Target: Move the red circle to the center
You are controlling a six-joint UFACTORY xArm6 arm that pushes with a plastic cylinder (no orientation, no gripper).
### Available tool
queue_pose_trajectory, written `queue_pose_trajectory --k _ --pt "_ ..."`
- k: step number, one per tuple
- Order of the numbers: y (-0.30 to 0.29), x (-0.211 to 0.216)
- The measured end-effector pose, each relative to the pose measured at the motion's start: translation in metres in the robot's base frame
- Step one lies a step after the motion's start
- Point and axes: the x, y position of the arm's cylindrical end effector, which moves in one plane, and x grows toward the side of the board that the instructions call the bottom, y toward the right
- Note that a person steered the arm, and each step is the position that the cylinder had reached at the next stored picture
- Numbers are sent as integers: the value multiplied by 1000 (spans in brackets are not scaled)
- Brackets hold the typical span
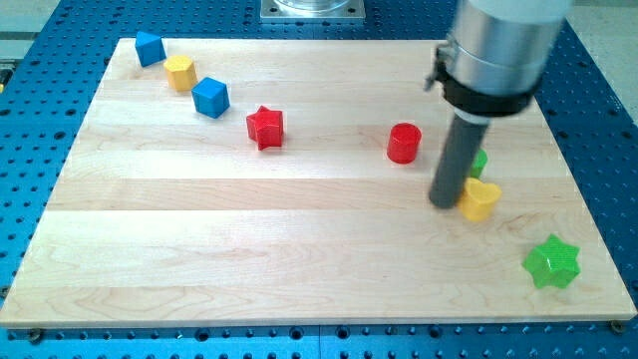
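The red circle [404,143], a short red cylinder, stands on the wooden board [299,239] right of the middle. My tip [444,204] rests on the board just below and to the right of it, a small gap apart. A yellow block [480,198] touches the rod's right side. A green block [479,163] is partly hidden behind the rod.
A red star [265,127] lies left of the middle. A blue block [149,47], a yellow block [180,72] and a blue cube [210,97] form a diagonal row at the top left. A green star [551,261] sits near the bottom right edge.
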Motion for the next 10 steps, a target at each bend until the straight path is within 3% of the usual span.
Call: queue_pose_trajectory --k 2,4,5,7,10 --pt "4 -2" --pt "-18 -89" --pt "-11 -113" --pt "-83 -108" --pt "-108 -90"
